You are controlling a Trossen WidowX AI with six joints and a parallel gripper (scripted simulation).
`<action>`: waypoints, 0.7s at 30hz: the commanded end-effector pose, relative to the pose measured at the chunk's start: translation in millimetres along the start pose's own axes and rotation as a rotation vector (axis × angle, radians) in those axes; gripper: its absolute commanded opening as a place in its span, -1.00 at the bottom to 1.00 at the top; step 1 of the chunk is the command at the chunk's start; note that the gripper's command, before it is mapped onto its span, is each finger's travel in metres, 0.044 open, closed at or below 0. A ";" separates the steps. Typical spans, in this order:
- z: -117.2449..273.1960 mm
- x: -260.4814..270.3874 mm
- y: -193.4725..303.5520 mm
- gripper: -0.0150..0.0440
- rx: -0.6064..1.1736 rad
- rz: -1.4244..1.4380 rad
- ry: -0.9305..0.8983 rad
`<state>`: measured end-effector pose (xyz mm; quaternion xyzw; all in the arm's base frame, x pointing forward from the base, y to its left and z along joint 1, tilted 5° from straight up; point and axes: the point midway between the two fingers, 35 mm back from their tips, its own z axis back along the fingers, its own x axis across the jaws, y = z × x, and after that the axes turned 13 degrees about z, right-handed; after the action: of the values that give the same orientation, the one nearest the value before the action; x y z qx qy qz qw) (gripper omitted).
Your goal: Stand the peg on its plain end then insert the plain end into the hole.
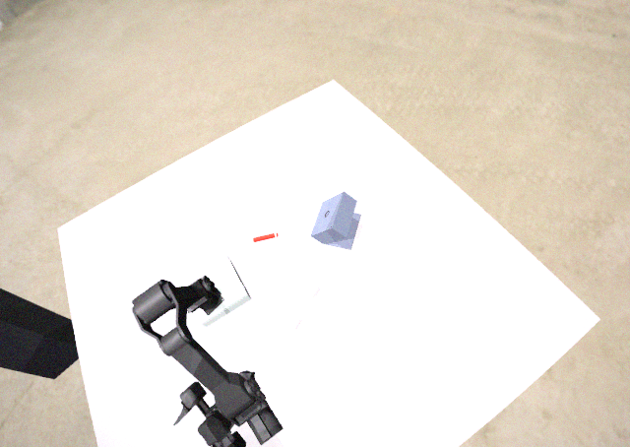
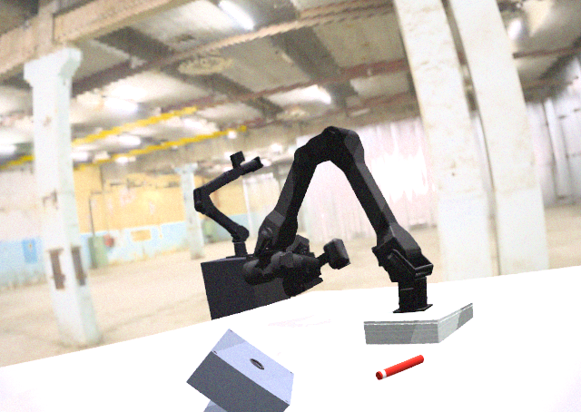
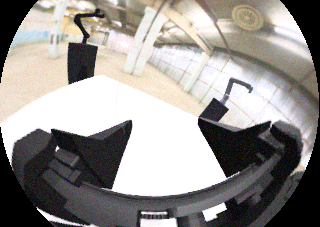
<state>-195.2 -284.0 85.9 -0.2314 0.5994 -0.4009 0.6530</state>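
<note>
The red peg (image 1: pixel 264 237) (image 2: pixel 402 367) lies on its side on the table. Its white band (image 2: pixel 383 373) is near the end towards the panel. The blue-grey sloped panel (image 1: pixel 324 226) (image 2: pixel 271 380) has one dark hole (image 1: pixel 327 214) (image 2: pixel 256 363) in its face, with nothing in it. My gripper (image 3: pixel 165 120) is open, with nothing between its wide-set fingers in the wrist view. In the top view it is at the bottom edge of the view, partly cut off, far from the peg and the panel. The wrist view shows neither peg nor panel.
The arm's grey base plate (image 1: pixel 227 310) (image 2: pixel 401 333) stands near the peg. The white table's (image 1: pixel 407 280) edge shows ahead in the wrist view. A black pedestal (image 1: pixel 40 338) (image 2: pixel 243 286) (image 3: pixel 81 62) with another arm stands beyond the table; a second pedestal (image 3: pixel 214 109) shows at right.
</note>
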 end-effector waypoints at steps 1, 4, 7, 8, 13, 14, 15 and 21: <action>11.9 5.7 3.4 1.00 0.011 0.033 -0.047; 21.0 10.2 5.5 1.00 0.015 0.077 -0.080; 29.0 14.2 6.9 1.00 0.019 0.130 -0.113; 32.6 15.9 7.6 1.00 0.021 0.152 -0.127; 50.9 24.1 11.5 1.00 0.026 0.266 -0.202; 54.6 25.6 12.4 1.00 0.026 0.289 -0.218; 58.4 27.1 13.2 1.00 0.026 0.312 -0.233; 83.0 34.8 18.9 1.00 0.002 0.477 -0.315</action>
<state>-121.7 -313.0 65.0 -0.1520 0.5359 -0.2247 0.7995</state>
